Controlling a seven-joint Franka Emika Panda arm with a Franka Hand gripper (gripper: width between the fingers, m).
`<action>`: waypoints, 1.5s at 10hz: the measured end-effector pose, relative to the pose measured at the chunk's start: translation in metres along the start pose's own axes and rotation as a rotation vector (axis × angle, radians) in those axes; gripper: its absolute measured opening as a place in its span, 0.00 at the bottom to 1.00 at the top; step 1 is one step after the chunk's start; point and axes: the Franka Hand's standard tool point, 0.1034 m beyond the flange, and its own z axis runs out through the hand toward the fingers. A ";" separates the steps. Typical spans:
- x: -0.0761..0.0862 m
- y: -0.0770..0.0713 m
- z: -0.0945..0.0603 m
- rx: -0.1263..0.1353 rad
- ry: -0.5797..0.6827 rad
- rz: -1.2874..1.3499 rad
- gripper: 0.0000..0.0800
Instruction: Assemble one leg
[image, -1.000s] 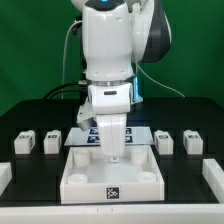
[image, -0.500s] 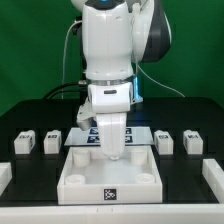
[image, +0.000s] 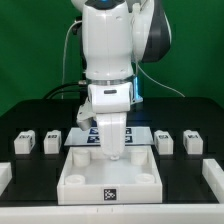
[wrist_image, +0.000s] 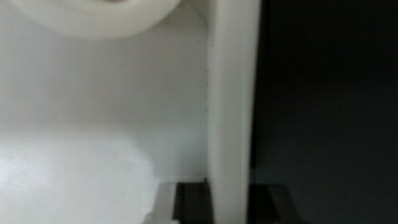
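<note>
Four small white blocky legs (image: 52, 142) carry black-and-white markers; the tool is nearly closed.

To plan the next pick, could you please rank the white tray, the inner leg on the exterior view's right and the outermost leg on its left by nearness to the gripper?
1. white tray: directly under the gripper, centre.
2. inner leg: beside the tray, on the exterior view's right.
3. outermost leg: far out on the exterior view's left.

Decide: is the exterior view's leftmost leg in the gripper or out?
Out: the leg sits on the table, apart from the gripper.
</note>
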 end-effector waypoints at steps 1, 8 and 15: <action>0.010 0.006 0.000 -0.007 0.006 0.014 0.07; 0.087 0.050 0.002 -0.057 0.066 0.026 0.07; 0.085 0.050 0.003 -0.064 0.067 0.021 0.46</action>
